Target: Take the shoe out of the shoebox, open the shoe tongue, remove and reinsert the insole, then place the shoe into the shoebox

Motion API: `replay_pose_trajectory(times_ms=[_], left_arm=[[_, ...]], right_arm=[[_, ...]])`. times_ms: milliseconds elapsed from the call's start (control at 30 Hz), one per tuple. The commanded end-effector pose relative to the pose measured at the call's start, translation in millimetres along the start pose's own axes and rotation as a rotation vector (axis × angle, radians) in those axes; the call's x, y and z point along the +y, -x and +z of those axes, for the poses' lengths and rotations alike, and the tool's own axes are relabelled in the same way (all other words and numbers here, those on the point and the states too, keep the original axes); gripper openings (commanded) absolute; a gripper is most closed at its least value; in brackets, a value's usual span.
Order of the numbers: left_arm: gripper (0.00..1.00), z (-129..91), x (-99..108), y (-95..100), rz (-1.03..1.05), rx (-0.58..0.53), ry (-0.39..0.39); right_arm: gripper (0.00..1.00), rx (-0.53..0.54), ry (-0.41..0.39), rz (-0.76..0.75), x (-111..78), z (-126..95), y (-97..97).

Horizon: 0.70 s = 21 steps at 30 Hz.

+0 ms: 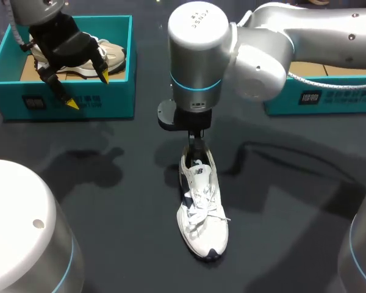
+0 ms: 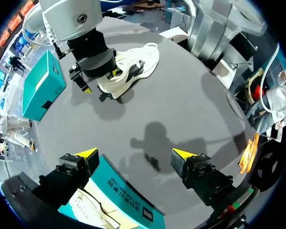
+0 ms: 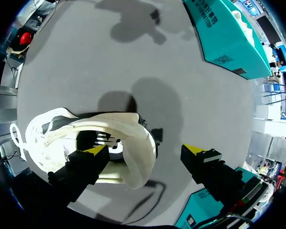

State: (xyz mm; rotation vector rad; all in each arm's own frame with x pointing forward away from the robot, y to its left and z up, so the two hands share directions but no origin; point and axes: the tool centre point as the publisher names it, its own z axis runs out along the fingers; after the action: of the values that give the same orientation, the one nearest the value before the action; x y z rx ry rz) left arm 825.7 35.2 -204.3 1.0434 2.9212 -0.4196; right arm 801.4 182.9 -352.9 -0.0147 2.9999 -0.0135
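2 shoes, 2 teal shoeboxes and 2 grippers are counted. 1 white shoe [image 1: 202, 207] is stood upright on the table [image 1: 110, 195], approx. mid-table. A second shoe [image 1: 113, 55] is seen inside the left shoebox [image 1: 6, 91]. The right shoebox [image 1: 329, 101] is set at the far right.

The white shoe's heel end is found directly under the R gripper [image 3: 147, 150], whose fingers are spread wide w/ nothing clamped. One finger is held over the shoe opening, the other over bare table beside it.

The L gripper [image 1: 88, 90] is also spread wide, holding nothing, above the left shoebox's front wall.

The white shoe's long axis is run far-to-near, w/ the heel at the R gripper and the toe pointed to the near edge.
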Motion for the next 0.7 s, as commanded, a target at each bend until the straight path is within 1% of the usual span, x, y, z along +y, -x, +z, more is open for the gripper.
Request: replay_pose_trajectory(times_ms=[33,167,333,367,533,700], left_arm=[[1.00,0,0,-0.1,0.000,0.002,0.002],[1.00,0,0,-0.1,0.000,0.002,0.002],[1.00,0,0,-0.1,0.000,0.002,0.002],[1.00,0,0,-0.1,0.000,0.002,0.002],[1.00,0,0,-0.1,0.000,0.002,0.002],[1.00,0,0,-0.1,0.000,0.002,0.002]], right_arm=[[1.00,0.007,-0.004,0.009,2.1,10,2.6],[0.94,0.015,-0.004,0.018,0.3,16,2.6],[0.89,0.032,-0.005,0.028,-3.5,25,1.4],[0.87,0.034,-0.002,0.030,-4.4,26,0.9],[0.84,0.041,0.003,0.039,-7.2,29,-0.1],[0.79,0.044,0.005,0.035,-5.3,29,0.6]])
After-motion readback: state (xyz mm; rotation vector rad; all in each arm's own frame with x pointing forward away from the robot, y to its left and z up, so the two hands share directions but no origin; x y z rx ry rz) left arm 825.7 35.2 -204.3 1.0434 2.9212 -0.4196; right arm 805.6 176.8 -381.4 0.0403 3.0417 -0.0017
